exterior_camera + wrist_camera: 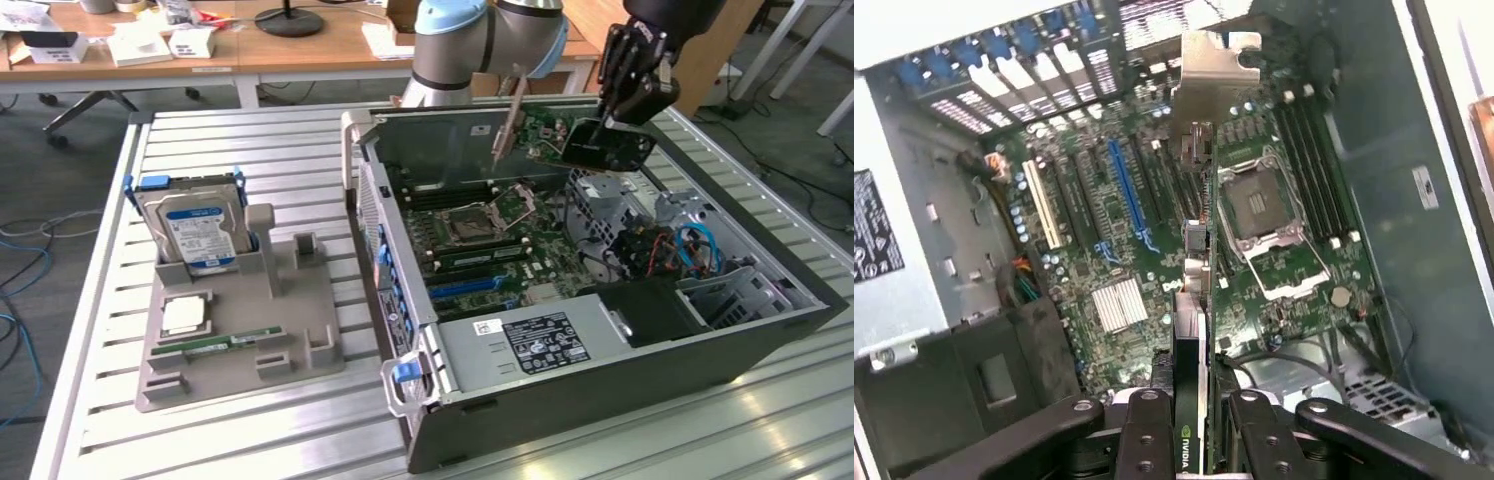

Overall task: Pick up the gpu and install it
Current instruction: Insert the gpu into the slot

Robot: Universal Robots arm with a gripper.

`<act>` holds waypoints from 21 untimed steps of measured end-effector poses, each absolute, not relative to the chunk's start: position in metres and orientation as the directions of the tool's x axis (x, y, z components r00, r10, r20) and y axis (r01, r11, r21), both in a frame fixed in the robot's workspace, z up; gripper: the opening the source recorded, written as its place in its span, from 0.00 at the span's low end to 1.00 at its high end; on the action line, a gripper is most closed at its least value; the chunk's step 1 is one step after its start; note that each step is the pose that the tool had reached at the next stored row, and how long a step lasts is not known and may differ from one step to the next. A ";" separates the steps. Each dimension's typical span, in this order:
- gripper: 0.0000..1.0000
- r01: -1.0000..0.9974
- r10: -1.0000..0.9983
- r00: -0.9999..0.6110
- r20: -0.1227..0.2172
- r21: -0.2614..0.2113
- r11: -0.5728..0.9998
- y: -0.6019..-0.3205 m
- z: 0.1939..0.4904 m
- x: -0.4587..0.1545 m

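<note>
Dark board with a black face and a silvery bracket (507, 108): the gpu (567, 140) is in the air, tilted, above the far end of the open computer case (747, 345), and touches nothing below. The end effector (611, 122) is pinching it. In the wrist view the card runs edge-on between the two black fingers (1144, 430), which are closed on its sides, with the bracket at the far end.

Step in hand: pickup is done and the card is being carried over the case. Install is not done, since the card sits well clear of the motherboard (494, 255).

My judgement is that seating calls for the card's bottom edge squared up over the long blue slot (1126, 195), bracket toward the rear slot openings, then a straight push down. In the wrist view the card lines up nearer the CPU socket (1259, 215) than the slot, so it's offset to one side.

Arm pose: it reaches in from the far side of the counter (267, 150), wrist angled down over the case's far corner at the exterior view's right.

On the exterior view's left, a grey holder (240, 360) carries the hard drive (198, 232) and the green memory stick (220, 343), well apart from the case.
</note>
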State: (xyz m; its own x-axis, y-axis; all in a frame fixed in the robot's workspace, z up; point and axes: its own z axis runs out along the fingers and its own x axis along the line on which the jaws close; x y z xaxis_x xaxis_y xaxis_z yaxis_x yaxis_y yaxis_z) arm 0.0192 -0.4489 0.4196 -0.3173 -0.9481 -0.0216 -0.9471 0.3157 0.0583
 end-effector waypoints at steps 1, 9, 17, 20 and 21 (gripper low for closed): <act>0.26 -0.953 -0.954 -0.300 -0.022 0.058 0.299 -0.449 0.420 0.019; 0.26 -0.975 -0.976 -0.216 -0.022 0.058 0.214 -0.449 0.420 0.019; 0.26 -0.979 -0.980 -0.196 -0.022 0.057 0.195 -0.449 0.419 0.019; 0.26 -0.982 -0.984 -0.179 -0.022 0.057 0.178 -0.449 0.419 0.019; 0.26 -0.983 -0.985 -0.174 -0.022 0.057 0.172 -0.449 0.419 0.019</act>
